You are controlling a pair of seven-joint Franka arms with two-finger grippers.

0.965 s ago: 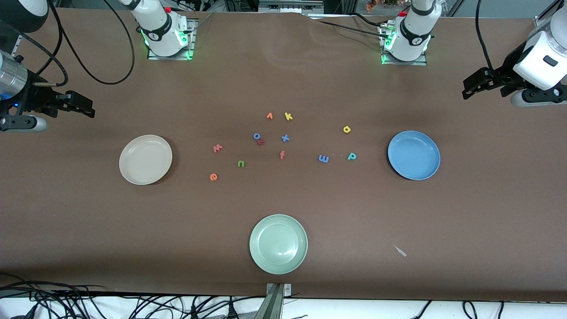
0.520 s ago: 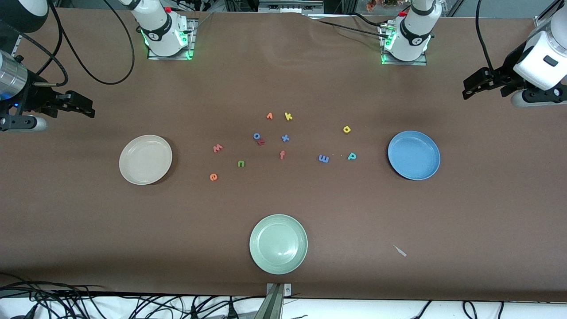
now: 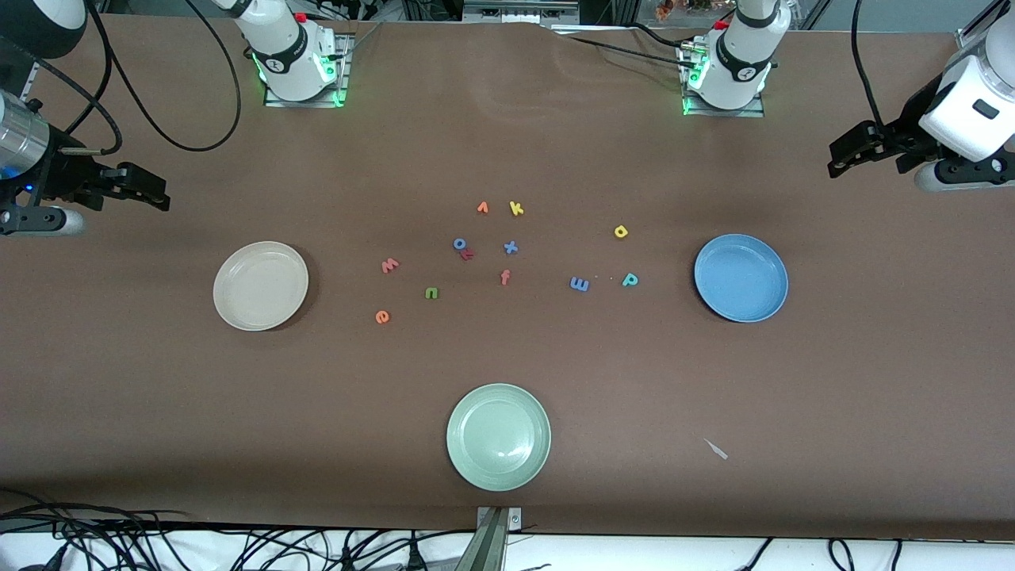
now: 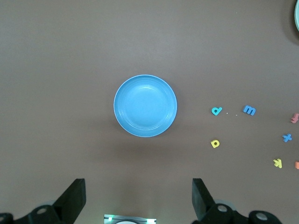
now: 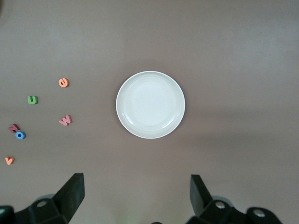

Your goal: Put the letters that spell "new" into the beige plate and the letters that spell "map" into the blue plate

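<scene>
Both tools stand wide and hold nothing: the left tool [image 3: 844,159] hangs at the upper right of the frame, up over the counter's end by the blue plate [image 3: 741,277], and the right tool [image 3: 147,194] at the upper left, by the beige plate [image 3: 261,285]. Each seems parked above its own plate so that its wrist camera takes in the plate and the letters it must fetch; no letter has been moved yet. The w [image 3: 389,265], n [image 3: 431,293] and e [image 3: 382,317] lie loose on the counter just in from the beige plate. The m [image 3: 580,284], p [image 3: 630,279] and a [image 3: 621,231] lie near the blue plate. Spare letters cluster at mid-frame between the two sets, and a green plate [image 3: 499,436] sits at the lower centre. The counter [image 3: 507,373] is covered in plain brown; cables trail along its lower edge.
</scene>
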